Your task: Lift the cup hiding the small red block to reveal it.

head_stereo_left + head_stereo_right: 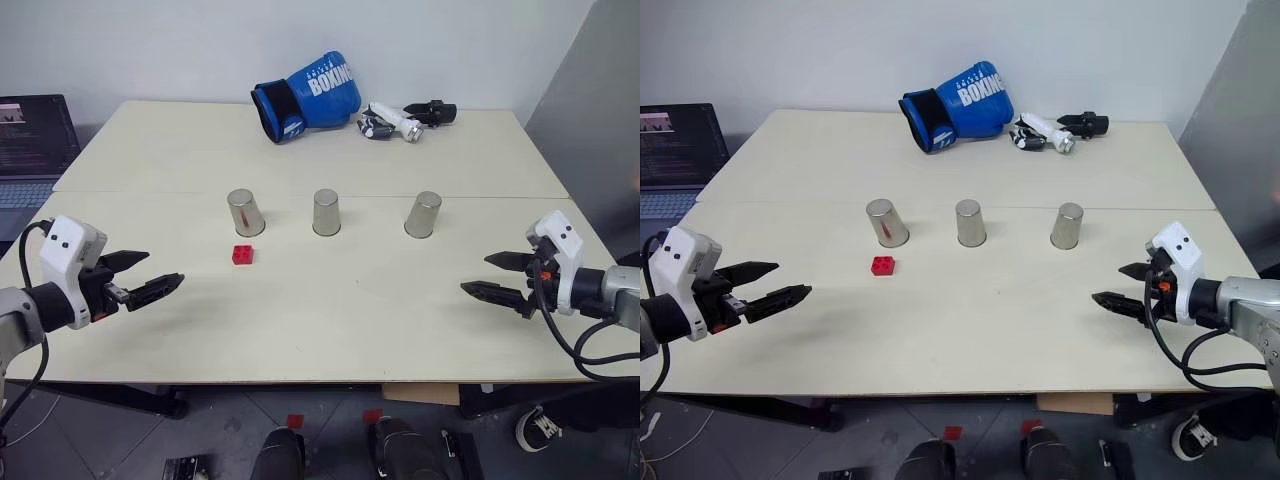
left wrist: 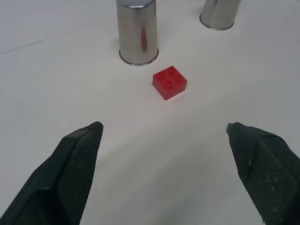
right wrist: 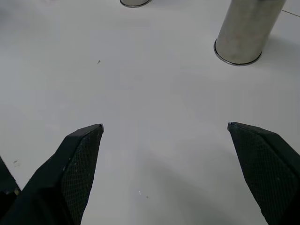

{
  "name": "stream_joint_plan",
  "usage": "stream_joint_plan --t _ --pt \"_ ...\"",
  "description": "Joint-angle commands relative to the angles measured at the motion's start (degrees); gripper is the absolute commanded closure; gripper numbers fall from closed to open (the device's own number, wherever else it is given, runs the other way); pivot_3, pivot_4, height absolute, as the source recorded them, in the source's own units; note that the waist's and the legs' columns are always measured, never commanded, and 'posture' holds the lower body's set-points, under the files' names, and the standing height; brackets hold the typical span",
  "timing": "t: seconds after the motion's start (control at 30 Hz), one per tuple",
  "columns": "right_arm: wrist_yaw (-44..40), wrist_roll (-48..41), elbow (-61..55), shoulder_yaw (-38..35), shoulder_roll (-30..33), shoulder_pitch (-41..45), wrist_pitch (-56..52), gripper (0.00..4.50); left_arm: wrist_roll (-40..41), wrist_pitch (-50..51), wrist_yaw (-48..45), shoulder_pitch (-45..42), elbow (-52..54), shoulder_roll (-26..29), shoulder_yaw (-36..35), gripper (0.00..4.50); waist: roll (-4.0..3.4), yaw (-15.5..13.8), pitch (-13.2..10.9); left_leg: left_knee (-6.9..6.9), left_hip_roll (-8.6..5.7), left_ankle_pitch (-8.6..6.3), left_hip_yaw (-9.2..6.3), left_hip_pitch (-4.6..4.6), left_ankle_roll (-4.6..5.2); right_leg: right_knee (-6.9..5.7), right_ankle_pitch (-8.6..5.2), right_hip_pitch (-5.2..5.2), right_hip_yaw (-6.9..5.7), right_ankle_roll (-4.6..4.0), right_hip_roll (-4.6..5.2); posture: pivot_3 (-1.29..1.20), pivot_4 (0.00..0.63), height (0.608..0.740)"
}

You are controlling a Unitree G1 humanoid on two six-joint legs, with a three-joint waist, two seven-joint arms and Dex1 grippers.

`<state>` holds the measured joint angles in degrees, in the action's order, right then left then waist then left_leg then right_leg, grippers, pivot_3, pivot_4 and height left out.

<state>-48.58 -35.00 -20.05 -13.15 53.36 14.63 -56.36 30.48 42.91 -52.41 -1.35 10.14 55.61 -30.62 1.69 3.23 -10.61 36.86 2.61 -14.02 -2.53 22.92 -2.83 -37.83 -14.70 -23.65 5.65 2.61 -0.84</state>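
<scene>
Three upside-down cups in a row mid-table, left cup [image 1: 245, 213] just behind uncovered small red block [image 1: 242, 254], left gripper [image 1: 148, 277] and right gripper [image 1: 497, 275] both spread wide, empty, over bare tabletop [image 1: 340, 320] near the front edge

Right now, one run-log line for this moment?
red block: uncovered, before left cup | three cups upside down | left gripper: open | right gripper: open

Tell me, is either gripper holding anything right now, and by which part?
Nothing is held. The left gripper and the right gripper are both open above the table, apart from the three cups and the red block.
</scene>
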Motion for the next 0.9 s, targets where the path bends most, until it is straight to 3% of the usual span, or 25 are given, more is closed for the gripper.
stream_joint_plan --t 0.03,0.9 --pt "-0.1 0.1 -0.6 -0.7 1.0 0.6 1.4 0.00 -0.4 -1.7 -0.6 -0.3 0.2 1.3 -0.2 0.03 0.00 0.0 0.0 0.00 0.00 0.00 0.00 0.00 0.00 0.00 0.00 0.00 0.00 0.00 0.00 0.00 0.150 0.740" --pt "1.3 1.2 1.2 0.5 0.9 1.8 3.4 0.00 -0.5 -3.1 -1.3 -0.7 -1.1 1.8 0.1 0.03 0.00 0.0 0.0 0.03 0.00 0.00 0.00 -0.02 0.00 -0.09 0.02 0.00 0.00 0.03 0.00 0.00 0.150 0.740"
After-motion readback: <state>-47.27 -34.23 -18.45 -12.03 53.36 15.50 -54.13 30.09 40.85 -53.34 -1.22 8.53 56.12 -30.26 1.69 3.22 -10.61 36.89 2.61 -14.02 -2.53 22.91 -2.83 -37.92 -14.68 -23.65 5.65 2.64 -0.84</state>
